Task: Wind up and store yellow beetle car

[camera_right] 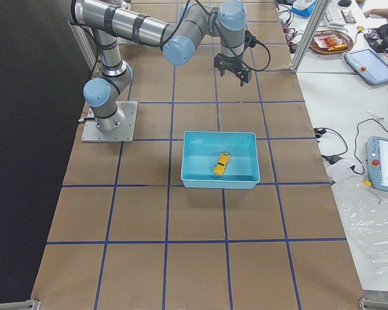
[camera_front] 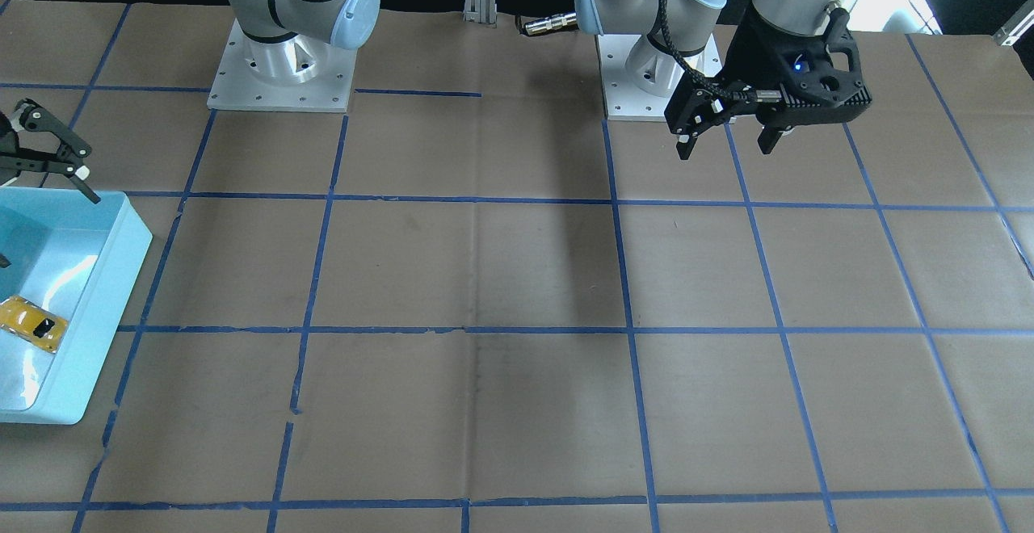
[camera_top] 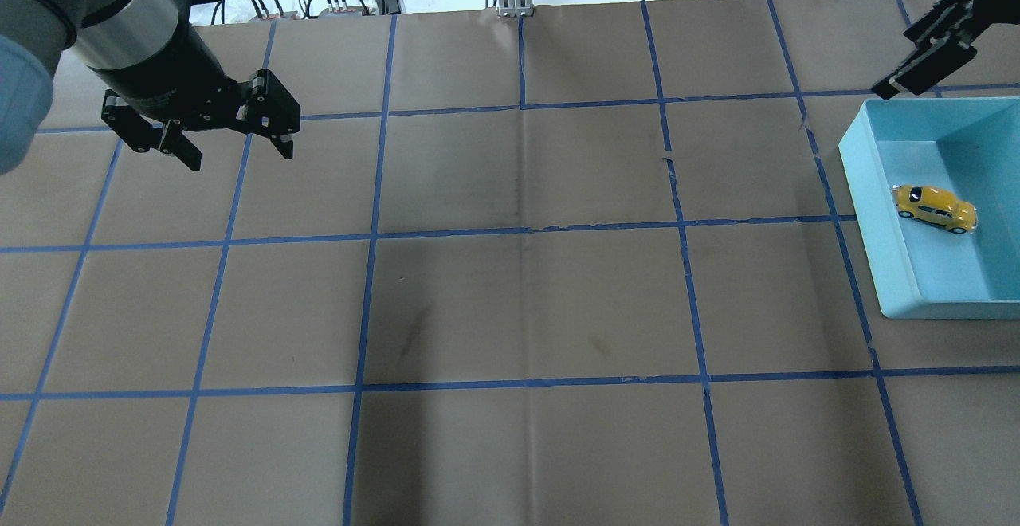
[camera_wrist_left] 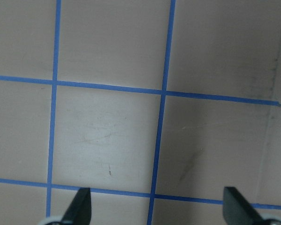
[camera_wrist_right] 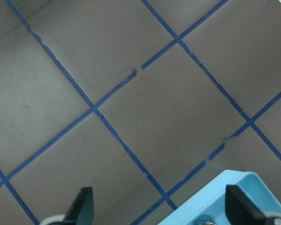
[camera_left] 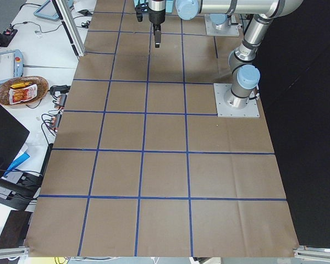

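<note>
The yellow beetle car [camera_top: 936, 208] [camera_front: 32, 323] [camera_right: 222, 163] lies alone on the floor of the light blue bin [camera_top: 865, 223] [camera_front: 105, 291] [camera_right: 220, 184], which sits at the table's right end. Nothing touches the car. My right gripper [camera_wrist_right: 161, 208] [camera_right: 233, 76] hangs open and empty, above the table just beyond the bin's far corner [camera_wrist_right: 234, 197]; one of its fingers [camera_front: 77, 178] shows near the bin's rim. My left gripper [camera_top: 239, 157] [camera_front: 725, 148] [camera_wrist_left: 158, 208] hovers open and empty over the left half of the table, far from the car.
Brown table cover with a blue tape grid [camera_top: 522, 231]. The two arm bases [camera_front: 279, 73] [camera_front: 658, 73] stand on the robot's side. Side benches hold cables, a snack basket [camera_left: 23, 91] and tablets [camera_right: 372, 64].
</note>
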`<state>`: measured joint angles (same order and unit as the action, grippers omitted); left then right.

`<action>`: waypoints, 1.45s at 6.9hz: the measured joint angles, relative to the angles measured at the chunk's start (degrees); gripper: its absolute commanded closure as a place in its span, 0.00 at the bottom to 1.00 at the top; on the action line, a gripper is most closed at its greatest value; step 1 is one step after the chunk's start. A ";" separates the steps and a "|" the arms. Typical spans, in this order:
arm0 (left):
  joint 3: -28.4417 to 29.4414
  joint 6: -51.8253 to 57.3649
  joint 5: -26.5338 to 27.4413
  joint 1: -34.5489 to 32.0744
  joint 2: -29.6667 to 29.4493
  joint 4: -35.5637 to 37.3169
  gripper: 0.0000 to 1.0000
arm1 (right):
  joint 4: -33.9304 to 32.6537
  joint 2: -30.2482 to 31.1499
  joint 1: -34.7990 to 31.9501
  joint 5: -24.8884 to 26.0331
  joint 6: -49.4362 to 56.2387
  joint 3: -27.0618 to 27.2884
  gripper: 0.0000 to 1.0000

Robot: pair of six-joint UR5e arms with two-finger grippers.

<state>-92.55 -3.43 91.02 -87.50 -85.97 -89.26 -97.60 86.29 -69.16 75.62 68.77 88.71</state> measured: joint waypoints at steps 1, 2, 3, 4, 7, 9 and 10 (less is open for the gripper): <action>-0.33 -0.31 -0.06 0.02 0.73 -0.44 0.00 | -0.05 1.12 -3.30 -0.22 -8.74 0.12 0.01; -0.51 -0.43 -0.14 0.07 0.93 -0.41 0.00 | -0.22 2.16 -7.05 -0.07 -17.56 0.18 0.01; -0.53 -0.44 -0.14 0.14 0.81 -0.20 0.00 | -0.35 2.78 -10.80 0.36 -25.46 0.22 0.01; -0.44 -0.44 -0.12 0.18 0.56 -0.09 0.00 | -0.55 3.23 -14.56 0.71 -34.71 0.19 0.01; -0.28 -0.36 -0.03 0.22 0.17 -0.04 0.00 | -0.20 4.13 -23.21 6.13 -60.34 0.38 0.01; -0.22 -0.35 -0.07 0.23 -0.12 0.03 0.00 | 2.02 5.51 -25.50 10.00 -69.70 2.35 0.01; -0.24 -0.37 -0.11 0.23 -0.32 0.04 0.00 | 3.37 6.42 -25.79 10.61 -71.27 3.72 0.01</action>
<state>-92.79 -3.80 90.91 -87.28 -86.30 -89.22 -94.23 92.71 -94.95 86.23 -2.50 92.43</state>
